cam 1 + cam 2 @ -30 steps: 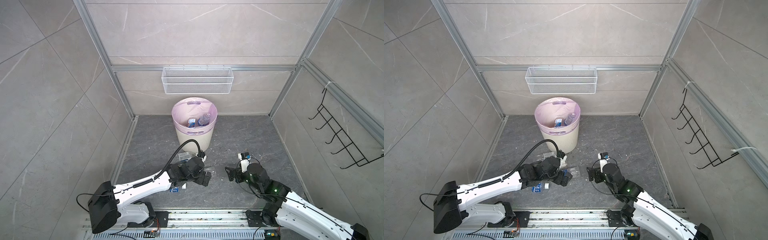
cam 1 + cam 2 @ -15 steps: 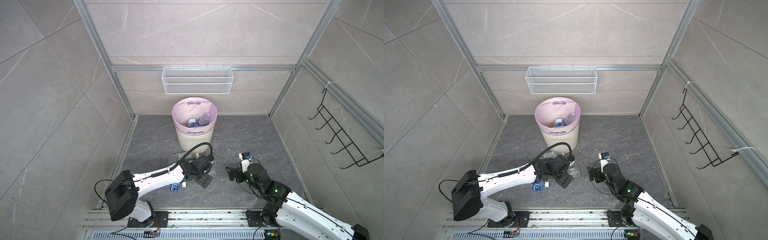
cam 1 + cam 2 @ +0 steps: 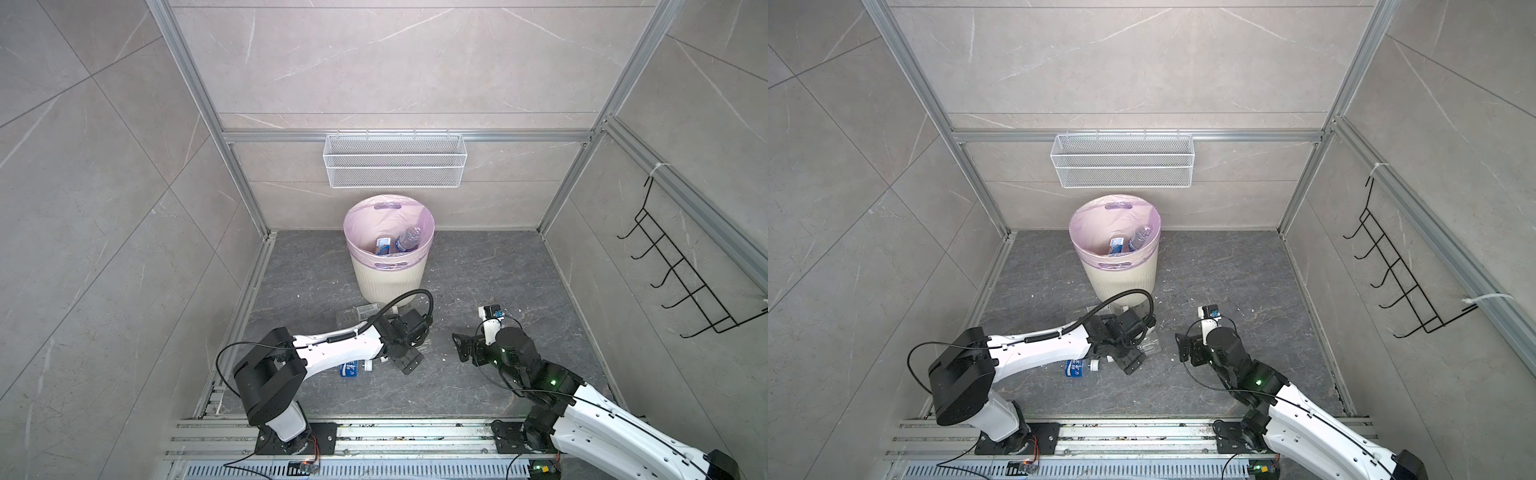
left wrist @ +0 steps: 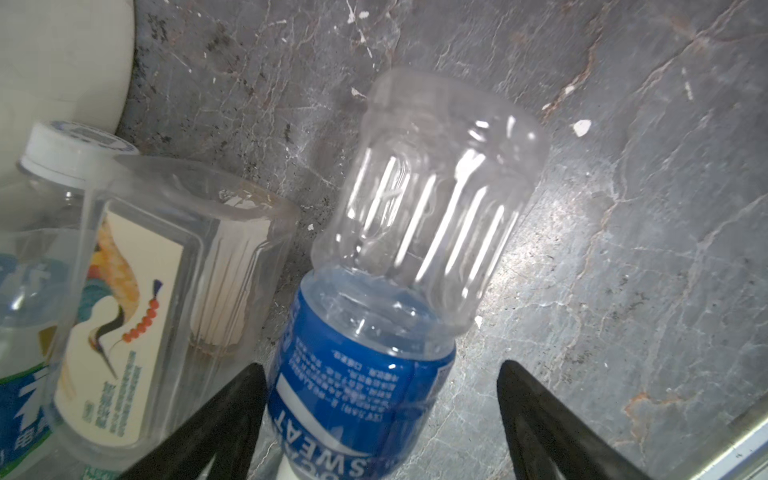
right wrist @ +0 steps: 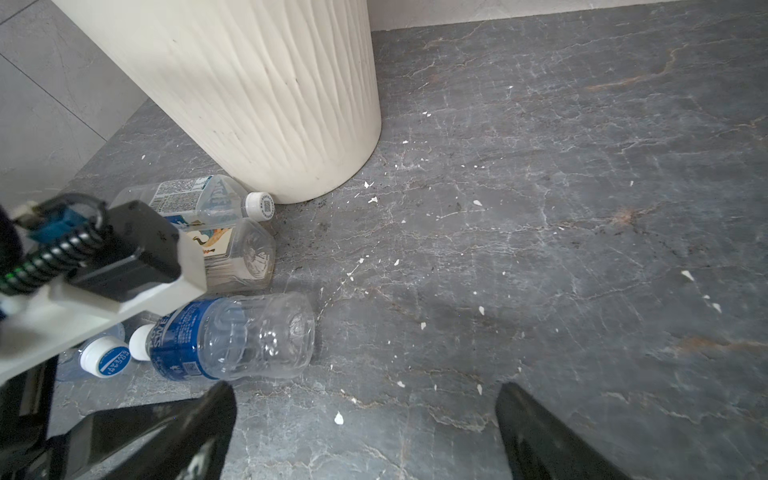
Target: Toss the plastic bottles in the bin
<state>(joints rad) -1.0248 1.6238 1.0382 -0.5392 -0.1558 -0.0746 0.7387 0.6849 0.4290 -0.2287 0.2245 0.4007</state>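
Two bottles (image 3: pixel 409 240) lay inside the pink-lined bin (image 3: pixel 388 274), which stood on the dark grey marbled surface (image 3: pixel 498 266) by the tiled back wall (image 3: pixel 415 83), below a wire basket (image 3: pixel 395 166). Top views alone showed the bin's inside; the left wrist view showed the left pincer (image 4: pixel 379 365), fingers (image 4: pixel 224 415) apart, straddling a blue-labelled bottle (image 4: pixel 361 374) lying near the bin's foot. The right pincer (image 5: pixel 365 386) stood wide apart over bare surface beside that bottle.
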